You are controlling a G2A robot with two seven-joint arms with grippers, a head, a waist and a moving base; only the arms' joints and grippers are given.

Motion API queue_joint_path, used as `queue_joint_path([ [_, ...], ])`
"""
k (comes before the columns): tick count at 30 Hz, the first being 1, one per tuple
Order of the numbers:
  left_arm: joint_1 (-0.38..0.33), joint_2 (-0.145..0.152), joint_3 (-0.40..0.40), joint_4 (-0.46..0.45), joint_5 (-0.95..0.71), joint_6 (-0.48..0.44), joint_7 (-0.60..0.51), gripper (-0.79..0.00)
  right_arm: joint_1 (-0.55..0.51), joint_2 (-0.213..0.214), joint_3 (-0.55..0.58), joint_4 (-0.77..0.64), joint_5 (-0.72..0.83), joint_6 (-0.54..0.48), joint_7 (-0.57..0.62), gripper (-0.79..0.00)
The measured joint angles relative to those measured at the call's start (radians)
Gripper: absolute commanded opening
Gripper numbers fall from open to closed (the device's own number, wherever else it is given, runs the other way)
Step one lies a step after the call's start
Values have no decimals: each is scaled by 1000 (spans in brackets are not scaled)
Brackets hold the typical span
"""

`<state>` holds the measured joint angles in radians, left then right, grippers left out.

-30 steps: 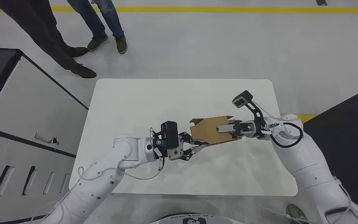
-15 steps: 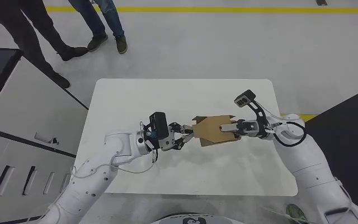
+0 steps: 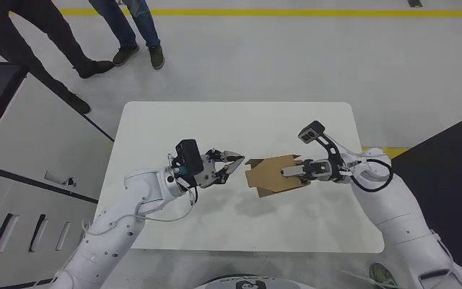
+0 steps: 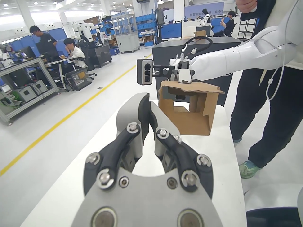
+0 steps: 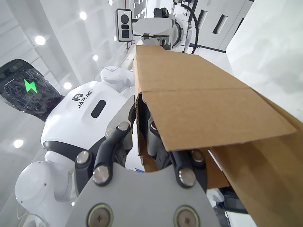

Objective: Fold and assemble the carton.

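Carton (image 3: 268, 175), brown, partly folded, one end open: held above the desk's (image 3: 180, 123) right-centre, one wall pinched in the right gripper (image 3: 286, 171). Left gripper (image 3: 237, 158): fingers nearly together, holding nothing, near the carton, not touching.

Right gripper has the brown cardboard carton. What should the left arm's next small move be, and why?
Probably ease the left gripper forward to the brown cardboard carton's open end facing it and press a loose flap inward. The right gripper is shut on a panel, steadying the carton, while the left gripper hangs apart from it, empty, and that end's flaps stand unfolded.
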<state>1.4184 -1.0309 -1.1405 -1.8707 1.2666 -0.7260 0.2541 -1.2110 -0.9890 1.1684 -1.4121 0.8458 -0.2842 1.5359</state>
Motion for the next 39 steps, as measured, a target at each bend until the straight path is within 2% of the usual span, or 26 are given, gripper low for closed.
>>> queue_joint_path([
  [15,-20,-8,37,21,-15,-43,1,-785,12,11,-15,0,12,0,0,-785],
  [39,-48,-19,73,41,-30,-84,16,-785,11,-1,-26,22,82,0,0,-785],
])
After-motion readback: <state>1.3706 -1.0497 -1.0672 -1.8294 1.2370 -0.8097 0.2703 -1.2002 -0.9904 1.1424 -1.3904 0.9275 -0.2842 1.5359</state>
